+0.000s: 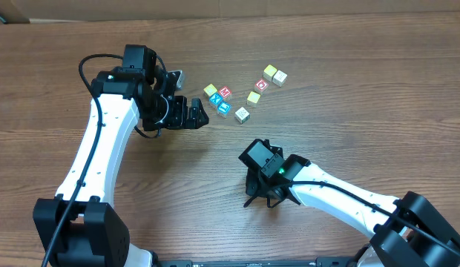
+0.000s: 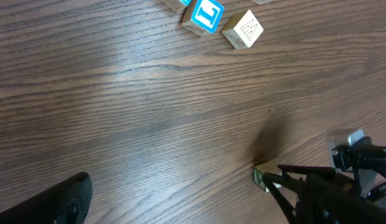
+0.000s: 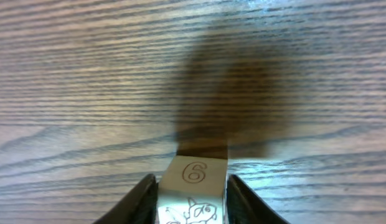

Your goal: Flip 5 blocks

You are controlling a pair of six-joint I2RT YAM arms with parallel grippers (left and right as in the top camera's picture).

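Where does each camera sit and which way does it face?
Overhead: above the table, facing straight down on the scattered blocks, both arms, the left gripper and the right gripper.
Left wrist: on the left arm, facing obliquely down across the wood toward a blue L block and a cream lettered block; both own fingers show.
Right wrist: on the right arm, facing the wood close up; own fingers clamp a cream block marked 6.
Shared: overhead and left wrist both show the right gripper and the blue L block.

arms [image 1: 104, 141]: white links | joints [image 1: 141, 59], cables [image 1: 89, 63]: black | wrist light [image 1: 280, 171]: possibly green
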